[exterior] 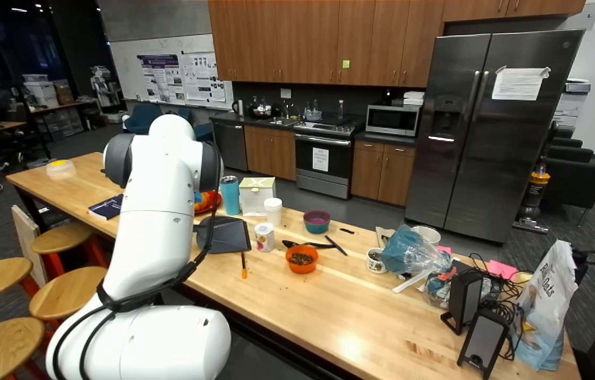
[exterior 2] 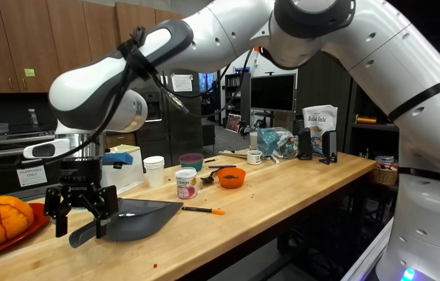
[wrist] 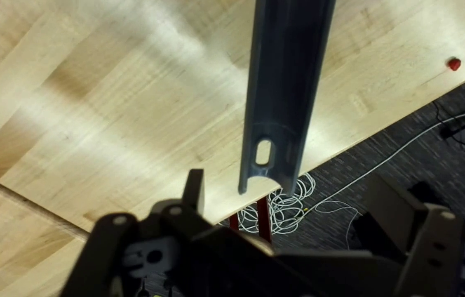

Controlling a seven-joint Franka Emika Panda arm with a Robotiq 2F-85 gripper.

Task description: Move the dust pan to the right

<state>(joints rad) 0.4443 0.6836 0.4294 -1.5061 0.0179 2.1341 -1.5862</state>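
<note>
Two empty jaws gape wide; tabletop (exterior 2: 204,234) parts the dust pan (exterior 2: 136,223) from the edge (exterior 2: 259,228).

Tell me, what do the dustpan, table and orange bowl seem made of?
Dustpan: likely plastic, slightly glossy; thin moulded edges and a highlight suggest it.
Table: wood, satin finish; joined, grained strips show a soft sheen.
Orange bowl: perhaps plastic, smooth, evenly coloured; silicone is possible.

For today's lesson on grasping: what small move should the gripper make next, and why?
Probably ease the gripper down over the dustpan handle: in the wrist view, the handle's end shows between the spread fingers, and nothing is gripped.
</note>
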